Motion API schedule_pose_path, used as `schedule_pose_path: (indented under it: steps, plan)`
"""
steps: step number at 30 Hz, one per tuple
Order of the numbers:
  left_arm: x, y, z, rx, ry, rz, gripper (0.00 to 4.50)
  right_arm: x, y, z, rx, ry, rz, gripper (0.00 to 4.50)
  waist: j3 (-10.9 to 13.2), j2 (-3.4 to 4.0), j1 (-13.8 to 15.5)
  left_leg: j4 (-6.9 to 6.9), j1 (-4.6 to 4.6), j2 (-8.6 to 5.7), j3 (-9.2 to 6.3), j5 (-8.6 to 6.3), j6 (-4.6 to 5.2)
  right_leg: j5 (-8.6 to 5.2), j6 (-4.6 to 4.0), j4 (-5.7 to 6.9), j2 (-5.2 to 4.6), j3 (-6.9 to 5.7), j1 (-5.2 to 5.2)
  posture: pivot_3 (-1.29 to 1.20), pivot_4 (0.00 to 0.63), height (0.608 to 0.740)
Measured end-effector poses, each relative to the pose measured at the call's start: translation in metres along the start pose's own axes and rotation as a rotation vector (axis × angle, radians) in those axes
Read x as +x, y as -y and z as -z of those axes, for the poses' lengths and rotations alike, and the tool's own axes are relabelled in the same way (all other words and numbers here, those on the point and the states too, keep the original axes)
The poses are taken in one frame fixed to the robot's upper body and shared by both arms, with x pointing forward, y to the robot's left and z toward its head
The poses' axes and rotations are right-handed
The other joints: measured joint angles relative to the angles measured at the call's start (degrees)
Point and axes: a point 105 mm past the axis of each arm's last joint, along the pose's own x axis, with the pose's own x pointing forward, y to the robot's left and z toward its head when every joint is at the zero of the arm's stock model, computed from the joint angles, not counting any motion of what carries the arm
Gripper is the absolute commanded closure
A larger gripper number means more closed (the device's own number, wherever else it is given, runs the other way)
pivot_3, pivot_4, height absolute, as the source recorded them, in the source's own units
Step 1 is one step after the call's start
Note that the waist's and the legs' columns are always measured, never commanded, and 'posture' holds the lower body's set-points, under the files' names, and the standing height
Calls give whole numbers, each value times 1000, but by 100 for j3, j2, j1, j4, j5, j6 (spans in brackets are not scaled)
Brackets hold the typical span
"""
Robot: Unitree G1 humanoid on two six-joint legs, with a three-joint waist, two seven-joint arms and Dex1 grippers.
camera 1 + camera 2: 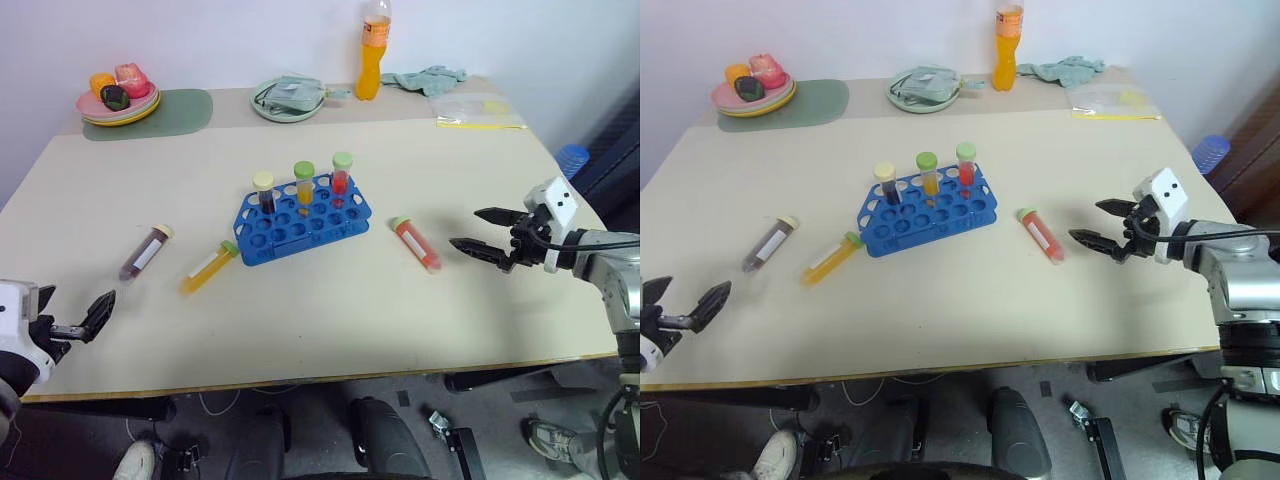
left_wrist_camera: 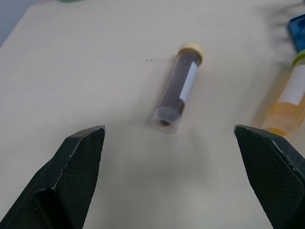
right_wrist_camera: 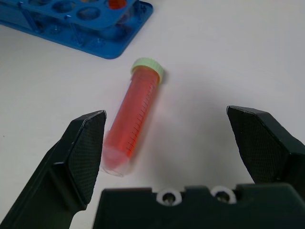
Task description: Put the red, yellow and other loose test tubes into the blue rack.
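The blue rack (image 1: 303, 220) sits mid-table with three capped tubes standing in its back row. Three loose test tubes lie on the table. The red one (image 1: 416, 243) with a green cap is right of the rack. A yellow-orange one (image 1: 208, 266) lies left of the rack, with a dark maroon one (image 1: 146, 251), cream-capped, beyond it. My right gripper (image 1: 466, 228) hovers open just right of the red tube (image 3: 136, 119), pointing at it. My left gripper (image 1: 688, 290) is open near the table's front left edge, facing the maroon tube (image 2: 176, 88).
Along the back edge stand a tall orange drink bottle (image 1: 373, 50), a plate of fruit (image 1: 118, 95) on a green mat (image 1: 180, 108), a bowl with a cloth (image 1: 288, 98), a rag (image 1: 432, 78) and a plastic bag (image 1: 478, 110).
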Motion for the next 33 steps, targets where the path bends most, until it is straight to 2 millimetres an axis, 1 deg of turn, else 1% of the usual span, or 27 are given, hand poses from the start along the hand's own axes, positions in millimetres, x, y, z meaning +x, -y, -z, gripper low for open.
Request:
schedule_pose_path:
  steps: [5, 9, 11, 12, 14, 16, 17, 19, 21, 24, 26, 28, 31, 33]
  plan:
    - [-1, -2, 3, -17, 5, -28, 38, 9, -3, -4, -3, 15, -17, 0, 0, 0, -3, 1, 0, 0, 0, 0, 0, 0, 0, 1, 1, 0, 0, 0, 150, 740]
    - [1, -1, -1, -18, 29, -30, 38, 12, -1, -9, -18, 31, 4, 0, 0, 0, 12, 2, 0, -1, 0, 0, 0, 0, 0, 0, 0, 0, 1, 0, 150, 740]
    - [4, 4, -6, -13, 50, -10, 38, 12, 2, -8, -19, 24, 29, 0, 0, -1, 24, 4, 0, -2, 0, 0, 0, 0, 0, 0, -1, 0, 2, 0, 150, 740]
    - [7, 11, -11, -13, 73, 15, 38, 12, 4, -7, -12, 17, 46, 0, 0, 0, 33, 6, -1, -2, 0, 0, 0, 1, 0, 1, -1, 0, 2, 0, 150, 740]
    - [12, 26, -22, -15, 120, 77, 38, 13, 6, -10, -6, 16, 66, 0, 0, 0, 39, 9, -2, -2, 0, 0, 0, 1, 0, 1, -2, 1, 2, 0, 150, 740]
    - [21, 51, -32, -18, 163, 180, 38, 13, 6, -16, -3, 9, 81, 0, -1, 1, 51, 9, -2, -3, 0, 0, 0, 3, 4, 3, -2, 1, 2, 0, 150, 740]
    - [27, 68, -34, -18, 173, 252, 38, 13, 4, -20, -7, 5, 84, 0, -1, 1, 55, 8, -2, -3, 0, 0, 0, 7, 11, 3, -1, 1, 2, 0, 150, 740]
    - [33, 94, -34, -22, 173, 363, 38, 13, -1, -27, -21, 1, 81, 0, -1, 2, 74, 8, -2, -3, -1, 0, 0, 10, 16, 2, 1, 1, 1, 0, 150, 740]
    - [41, 126, -34, -6, 177, 505, 38, 11, -3, -30, -5, -60, 88, 0, -1, 4, 107, 8, -2, -4, 0, 0, 0, 9, 14, 3, 2, 2, 0, 0, 150, 740]
    - [42, 167, -32, 32, 170, 705, 38, 14, -7, -44, 48, -148, 94, 0, -1, 5, 103, 8, -2, -2, 4, 0, 0, 3, -2, 3, 3, 4, -3, 0, 150, 740]
    - [42, 190, -33, 53, 179, 813, 38, 20, -12, -54, 97, -213, 93, 0, -1, 6, 107, 7, -2, -2, 4, 0, 0, 3, -3, 4, 4, 4, -5, 0, 150, 740]
    - [40, 208, -30, 77, 184, 891, 38, 28, -19, -57, 113, -281, 88, 0, -2, 4, 121, 6, -7, -2, 0, -1, 2, 3, -3, 2, 5, 2, -6, 0, 150, 740]
    - [38, 231, -27, 110, 194, 981, 38, 48, -33, -52, 158, -402, 68, 0, -2, 5, 122, 10, -24, -3, 1, -1, 3, 4, -2, 2, 3, 3, -21, 0, 150, 740]
    - [34, 245, -28, 102, 218, 1029, 38, 60, -38, -48, 206, -476, 74, 0, -3, 5, 127, 18, -52, -3, -2, -1, 3, 15, 11, 6, 3, 1, -43, 0, 150, 740]
